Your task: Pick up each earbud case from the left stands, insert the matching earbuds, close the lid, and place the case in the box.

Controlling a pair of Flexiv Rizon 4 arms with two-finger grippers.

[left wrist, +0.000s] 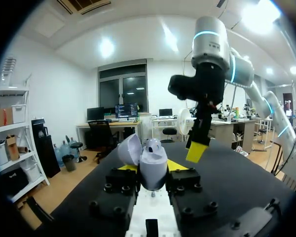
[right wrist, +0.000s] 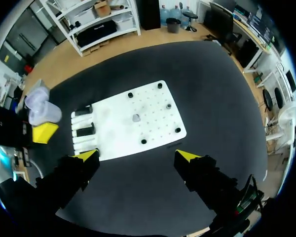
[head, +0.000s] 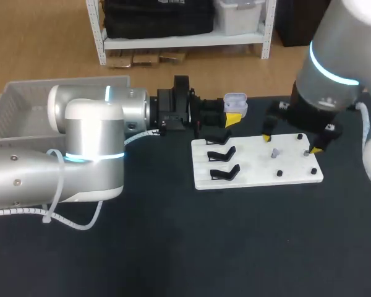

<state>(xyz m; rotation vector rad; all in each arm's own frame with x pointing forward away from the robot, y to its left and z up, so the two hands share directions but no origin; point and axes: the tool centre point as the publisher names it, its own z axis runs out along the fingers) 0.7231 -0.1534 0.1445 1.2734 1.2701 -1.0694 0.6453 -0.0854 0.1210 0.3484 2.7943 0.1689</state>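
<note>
My left gripper (head: 233, 116) is shut on a pale grey earbud case (head: 235, 102), held just off the far left corner of the white board (head: 260, 179). In the left wrist view the case (left wrist: 153, 165) stands upright between the yellow tips with its lid (left wrist: 129, 148) swung open. Three black stands (head: 222, 155) line the board's left side. A small grey earbud sits on the board's right half. My right gripper (head: 292, 143) hangs open above that half; in its own view the gripper (right wrist: 137, 155) is high over the board's near edge, with an earbud (right wrist: 136, 117) ahead.
A pale mesh box (head: 25, 108) stands at the table's far left, behind my left arm. Several black pegs (head: 279, 173) stick up from the white board. The black tabletop (head: 204, 247) stretches in front of the board.
</note>
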